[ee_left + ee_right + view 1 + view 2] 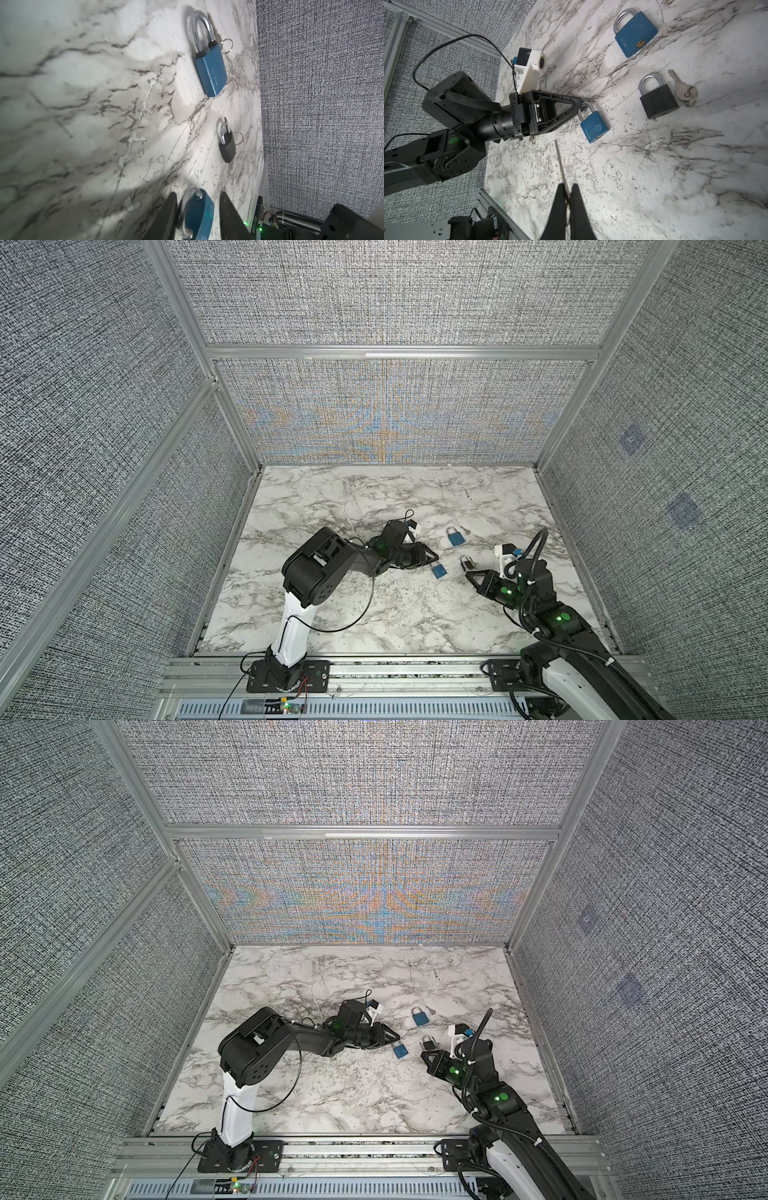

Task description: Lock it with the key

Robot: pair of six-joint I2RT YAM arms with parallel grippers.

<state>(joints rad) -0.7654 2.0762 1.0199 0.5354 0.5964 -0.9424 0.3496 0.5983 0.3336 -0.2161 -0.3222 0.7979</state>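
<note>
Key (559, 160) juts lengthwise from right gripper (568, 192) — tip toward left gripper (581, 102).

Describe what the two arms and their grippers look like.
Left arm: black housings, white lower link, green joint light, thin loose black cable. Right arm: the same colours, with a ribbed black hose. Left gripper and right gripper: black triangular open-frame jaws, each beside a white camera mount.

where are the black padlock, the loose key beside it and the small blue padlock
black padlock (658, 102): right wrist view, body
loose key (683, 91): right wrist view, on its head
small blue padlock (595, 127): right wrist view, body
</note>
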